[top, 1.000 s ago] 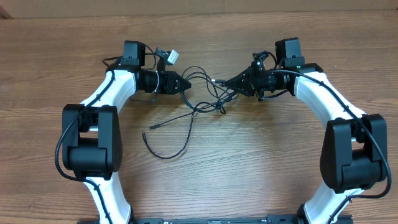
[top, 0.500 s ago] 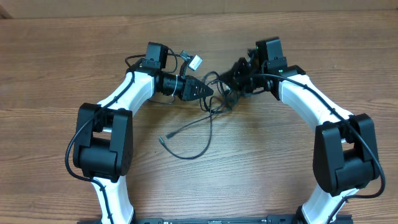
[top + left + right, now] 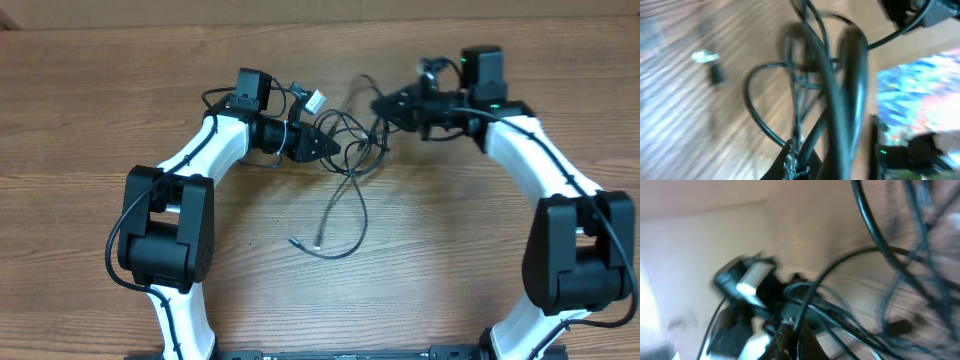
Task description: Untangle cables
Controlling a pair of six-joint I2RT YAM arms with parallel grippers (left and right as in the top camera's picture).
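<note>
Black cables [image 3: 352, 158], knotted (wrist views v. blurred, plug tips indistinct)

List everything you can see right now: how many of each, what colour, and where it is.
cables: several, exact count lost in the tangle, black, mid-table between the two end effectors, loose strands running toward the near edge.
plug tips: two seen, dark, at the ends of those loose strands.
white connector: one, white, on a wire beside the left wrist.
table: one, brown wood grain, under everything.
left arm: one, white and black, left side.
right arm: one, white and black, right side.
left end effector: one, black, nearly shut beside the cables, holding nothing.
right end effector: one, black, shut on the cables.
</note>
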